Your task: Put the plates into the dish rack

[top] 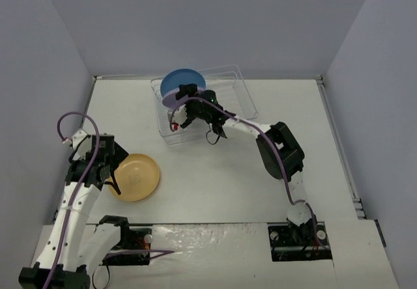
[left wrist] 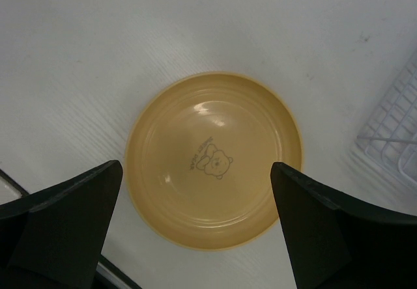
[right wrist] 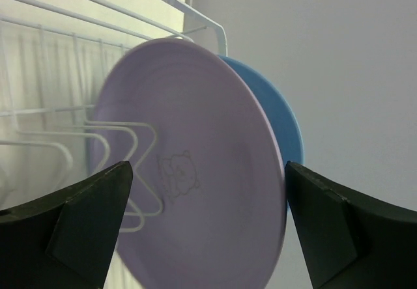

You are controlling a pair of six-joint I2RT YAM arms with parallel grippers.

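Hovering with fingers spread wide, my left gripper [left wrist: 195, 166] sits over the yellow-orange plate [left wrist: 214, 161], which lies flat, well apart from the dish rack [left wrist: 394, 129]. Inside the dish rack the lavender plate [right wrist: 189, 107] stands upright, the blue plate [right wrist: 283, 120] just behind it. My right gripper [right wrist: 207, 165] gapes wide around the lavender plate.

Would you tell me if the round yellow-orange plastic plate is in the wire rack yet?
Out: the plate lies flat on the table, apart from the rack.

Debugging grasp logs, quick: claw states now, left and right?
Left claw: open, above the yellow plate.
Right claw: open, facing the lavender plate in the dish rack.
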